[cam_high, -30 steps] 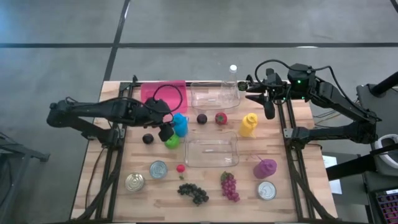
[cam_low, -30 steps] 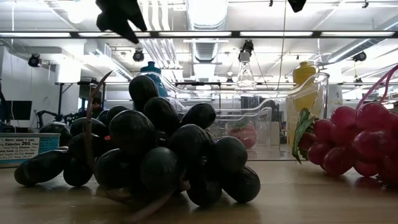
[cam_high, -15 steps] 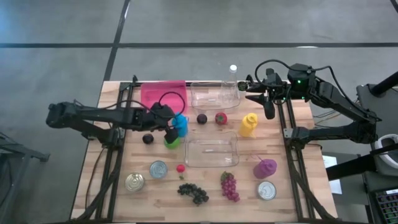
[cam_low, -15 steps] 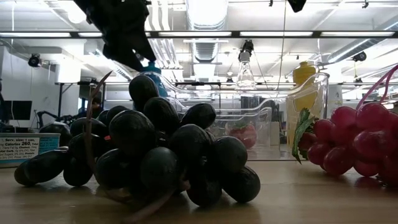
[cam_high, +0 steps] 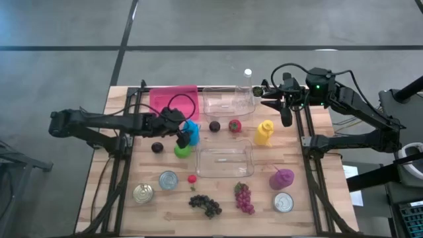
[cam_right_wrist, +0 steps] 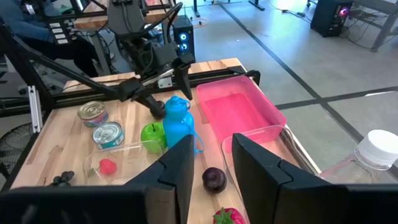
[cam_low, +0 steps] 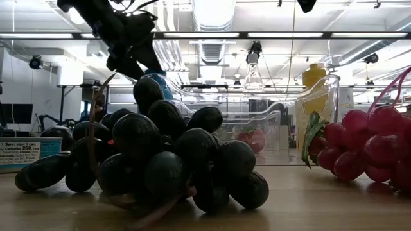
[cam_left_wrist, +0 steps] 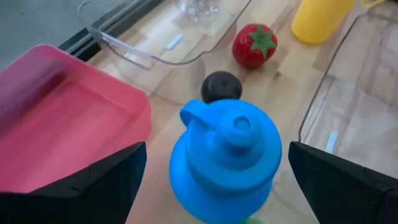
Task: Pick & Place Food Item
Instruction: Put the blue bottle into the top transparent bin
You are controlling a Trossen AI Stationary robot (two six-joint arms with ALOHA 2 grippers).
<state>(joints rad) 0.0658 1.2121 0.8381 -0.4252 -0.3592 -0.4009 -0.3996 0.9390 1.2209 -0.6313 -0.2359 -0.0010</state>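
left wrist view: left gripper [cam_left_wrist: 214, 180] fingers [cam_left_wrist: 93, 180] wide, straddling blue bottle [cam_left_wrist: 225, 155]

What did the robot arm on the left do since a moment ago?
The left gripper came down toward the blue bottle. Its fingers opened wide and now sit on both sides of the bottle, holding nothing yet. The right gripper stayed to the right of the clear bin, and the food and cans did not move.

Even overhead light; low view's nearest dark grapes [cam_low: 160, 163] blurred.
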